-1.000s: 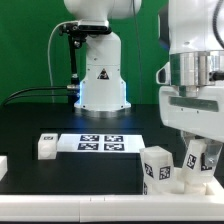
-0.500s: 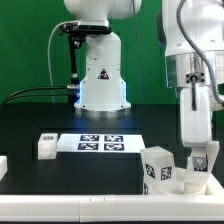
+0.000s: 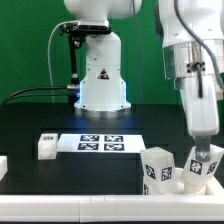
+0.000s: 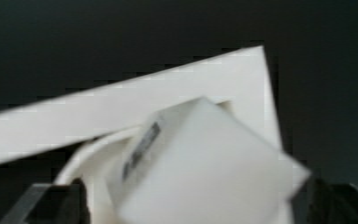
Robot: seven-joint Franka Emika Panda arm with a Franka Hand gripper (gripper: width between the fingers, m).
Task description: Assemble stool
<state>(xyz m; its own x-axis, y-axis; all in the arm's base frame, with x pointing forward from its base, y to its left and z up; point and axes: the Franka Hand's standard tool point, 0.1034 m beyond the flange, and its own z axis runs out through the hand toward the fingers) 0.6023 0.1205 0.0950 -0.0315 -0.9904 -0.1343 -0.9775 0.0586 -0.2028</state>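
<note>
The round white stool seat (image 3: 188, 185) lies at the front of the exterior view's right. One chunky white leg (image 3: 157, 167) with a black-and-white tag stands upright in it. My gripper (image 3: 205, 152) reaches down from above onto a second leg (image 3: 203, 167), which stands slightly tilted on the seat beside the first. In the wrist view this leg (image 4: 211, 165) is blurred and fills the space between my dark fingers (image 4: 44, 204), but the gripper (image 4: 194, 208) is open around it. A third leg (image 3: 46, 146) lies loose on the black table at the exterior view's left.
The marker board (image 3: 100, 143) lies flat mid-table beside the loose leg. The robot's white base (image 3: 100, 75) with cables stands behind it. A white piece (image 3: 3, 164) shows at the left edge. A white straight-edged surface (image 4: 87, 110) lies in front of the second leg.
My wrist has turned about its vertical axis over the leg, from broad-side to narrow-side on, and now leans slightly. The leg under it stays on the seat. The other parts have not moved.
</note>
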